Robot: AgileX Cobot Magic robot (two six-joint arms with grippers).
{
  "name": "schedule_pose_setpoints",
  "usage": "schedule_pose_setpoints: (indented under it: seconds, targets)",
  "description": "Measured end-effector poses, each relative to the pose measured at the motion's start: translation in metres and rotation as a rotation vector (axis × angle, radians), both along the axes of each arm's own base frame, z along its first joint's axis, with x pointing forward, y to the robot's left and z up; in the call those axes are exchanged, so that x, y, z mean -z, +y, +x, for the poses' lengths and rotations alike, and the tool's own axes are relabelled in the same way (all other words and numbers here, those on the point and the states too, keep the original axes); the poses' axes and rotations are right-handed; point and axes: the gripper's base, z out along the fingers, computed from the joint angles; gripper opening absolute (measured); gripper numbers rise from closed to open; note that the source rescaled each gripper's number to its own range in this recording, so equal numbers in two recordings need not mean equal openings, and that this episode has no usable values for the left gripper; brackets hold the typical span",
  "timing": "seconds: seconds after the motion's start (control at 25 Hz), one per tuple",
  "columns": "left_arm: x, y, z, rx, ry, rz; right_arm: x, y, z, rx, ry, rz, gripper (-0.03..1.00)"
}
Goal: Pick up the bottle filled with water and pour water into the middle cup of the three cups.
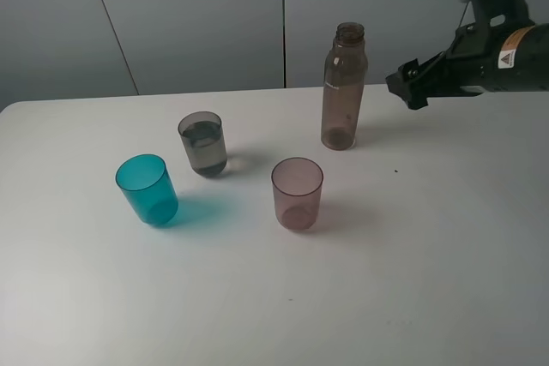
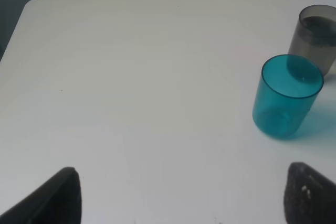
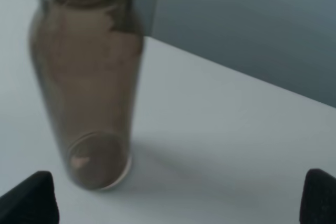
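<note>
Exterior high view: the bottle (image 1: 344, 87) stands upright near the far edge of the bench (image 1: 446, 255), uncapped, long axis vertical, apparently almost empty. The right gripper (image 1: 405, 85) hangs in the air just beside it toward the right edge, at about shoulder height of the bottle, apart from it and holding nothing; how wide its jaws stand cannot be read here. The right arm is the nearer one; no left arm shows. The middle cup (image 1: 204, 143), smoky grey and holding water, stands toward the left edge from the bottle, with the teal cup (image 1: 147, 189) nearer the front-left and the pinkish-mauve cup (image 1: 298, 192) in front of the bottle. Left wrist view: the left gripper (image 2: 181, 195) has its jaws spread wide with nothing between them, over bare bench; the teal cup (image 2: 286, 96) and the middle cup (image 2: 314, 38) stand beyond it, well apart from the jaws. Right wrist view: the right gripper (image 3: 178, 198) has its jaws released and wide; the bottle (image 3: 86, 85) stands ahead of them, nearer one finger than the other, upright, outside the gap, untouched. Judgement: with water already in the middle cup and the bottle set down, the pour appears done.
</note>
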Motion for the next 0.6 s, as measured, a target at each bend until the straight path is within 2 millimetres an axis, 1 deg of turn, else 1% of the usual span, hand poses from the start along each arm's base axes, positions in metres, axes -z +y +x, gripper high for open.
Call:
schedule_pose_setpoints:
  seconds: [0.08, 0.16, 0.2, 0.28, 0.4, 0.44, 0.52, 0.6]
  targets:
    - [0.0, 0.0, 0.0, 0.0, 0.0, 0.0, -0.035, -0.008, -0.014, 0.084, -0.007, 0.025, 1.0]
    - [0.0, 0.0, 0.0, 0.0, 0.0, 0.0, -0.062, -0.013, -0.033, 0.129, 0.021, 0.042, 1.0]
    - [0.0, 0.0, 0.0, 0.0, 0.0, 0.0, -0.073, -0.016, -0.045, 0.134, 0.046, 0.039, 1.0]
    - [0.0, 0.0, 0.0, 0.0, 0.0, 0.0, -0.087, -0.017, -0.069, 0.116, 0.111, 0.065, 1.0]
    - [0.0, 0.0, 0.0, 0.0, 0.0, 0.0, -0.097, -0.018, -0.109, 0.055, 0.208, 0.092, 1.0]
    - [0.0, 0.0, 0.0, 0.0, 0.0, 0.0, -0.101, -0.019, -0.121, 0.039, 0.215, 0.095, 1.0]
    - [0.0, 0.0, 0.0, 0.0, 0.0, 0.0, -0.099, -0.024, -0.145, 0.024, 0.234, 0.08, 1.0]
    - [0.0, 0.0, 0.0, 0.0, 0.0, 0.0, -0.092, -0.03, -0.17, 0.018, 0.229, 0.075, 1.0]
